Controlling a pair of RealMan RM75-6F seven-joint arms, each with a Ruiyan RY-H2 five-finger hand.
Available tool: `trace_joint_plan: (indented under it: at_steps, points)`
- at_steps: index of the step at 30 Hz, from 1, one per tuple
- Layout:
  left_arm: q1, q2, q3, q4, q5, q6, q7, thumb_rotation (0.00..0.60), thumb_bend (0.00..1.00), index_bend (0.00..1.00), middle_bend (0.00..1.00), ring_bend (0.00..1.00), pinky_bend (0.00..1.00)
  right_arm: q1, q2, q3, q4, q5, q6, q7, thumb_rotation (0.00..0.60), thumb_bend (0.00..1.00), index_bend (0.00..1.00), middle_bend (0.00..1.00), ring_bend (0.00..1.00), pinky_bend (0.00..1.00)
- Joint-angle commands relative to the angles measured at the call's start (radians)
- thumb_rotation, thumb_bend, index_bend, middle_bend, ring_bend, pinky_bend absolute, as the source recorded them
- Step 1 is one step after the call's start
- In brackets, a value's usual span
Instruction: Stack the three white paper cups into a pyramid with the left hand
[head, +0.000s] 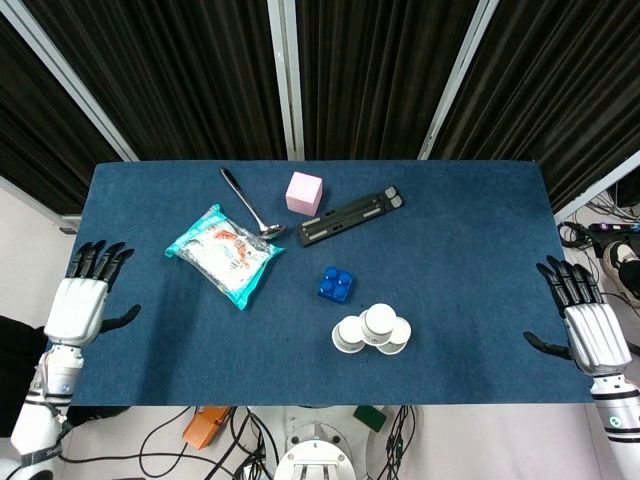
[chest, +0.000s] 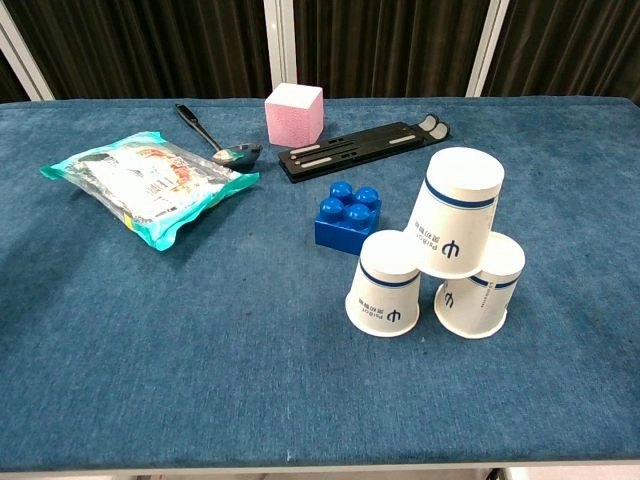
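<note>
Three white paper cups with blue bands stand upside down as a pyramid near the table's front edge. The left base cup (chest: 387, 283) and the right base cup (chest: 482, 288) carry the top cup (chest: 452, 224), which leans slightly right. From above the stack (head: 373, 329) shows as three round bases. My left hand (head: 78, 305) is over the table's left edge, fingers spread, holding nothing. My right hand (head: 590, 332) is over the right edge, fingers also apart and empty. Neither hand shows in the chest view.
A blue toy brick (chest: 347, 214) sits just behind the cups. Further back lie a pink cube (chest: 294, 112), a black flat stand (chest: 362, 147), a black spoon (chest: 218, 137) and a snack packet (chest: 147, 184) at the left. The blue cloth table (chest: 200, 360) holds them all.
</note>
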Motion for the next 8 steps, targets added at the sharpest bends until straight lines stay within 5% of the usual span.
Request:
trace_joint_plan:
  at_steps: [1,8]
  points:
    - [0.077,-0.005,0.034,0.040,0.060,0.055,-0.064,0.600,0.20,0.14,0.09,0.01,0.00,-0.006,-0.002,-0.007,-0.006,0.002,0.002,-0.005,0.600,0.24,0.00,0.03,0.00,0.01]
    - [0.167,0.002,0.045,0.042,0.092,0.071,-0.122,0.585,0.19,0.14,0.09,0.01,0.00,-0.017,-0.002,-0.015,-0.012,0.008,0.007,-0.015,0.600,0.24,0.00,0.03,0.00,0.01]
